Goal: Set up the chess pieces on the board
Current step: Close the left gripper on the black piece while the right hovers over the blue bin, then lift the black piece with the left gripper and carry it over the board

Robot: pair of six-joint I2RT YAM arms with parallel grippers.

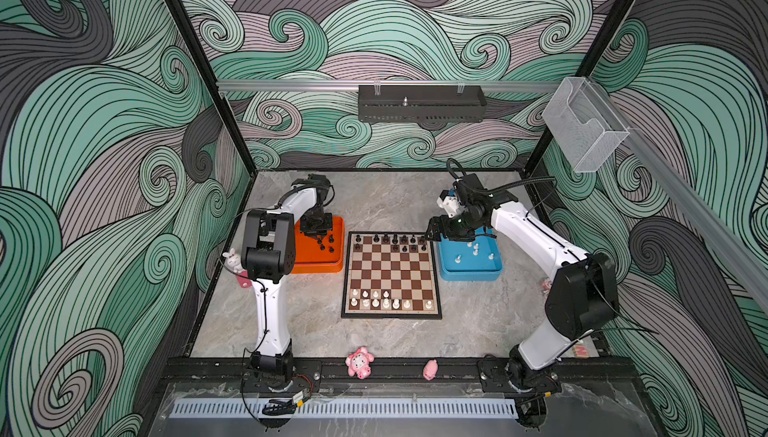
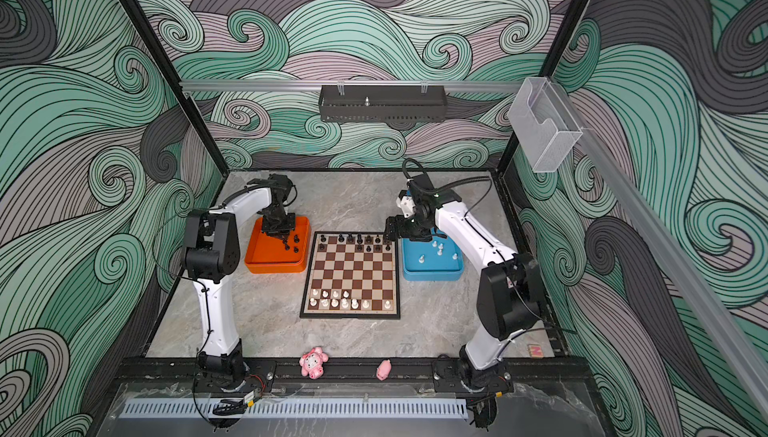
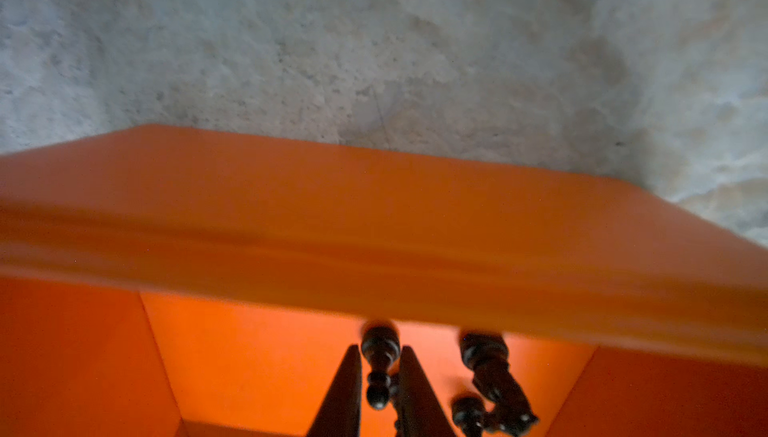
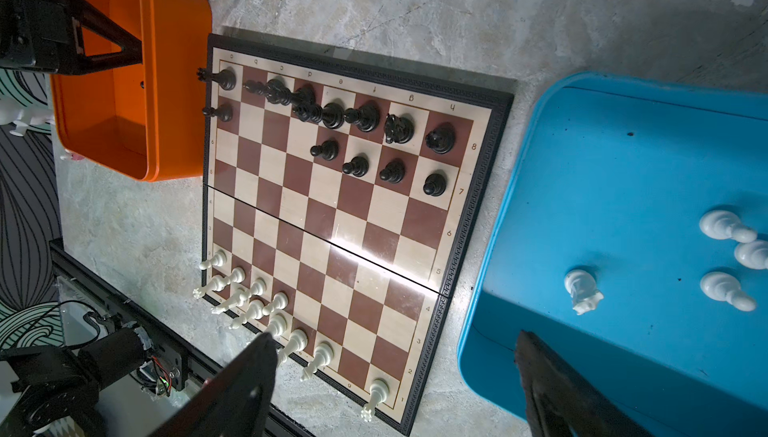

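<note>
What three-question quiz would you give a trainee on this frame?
1. True or false: the right gripper holds a piece.
2. In the orange tray, the left gripper is closed on: A a white piece, B a black piece, C a pink toy.
3. Fill in: the unplaced white pieces lie in the ___.
Key: 1 false, it is open and empty; 2 B; 3 blue tray.
</note>
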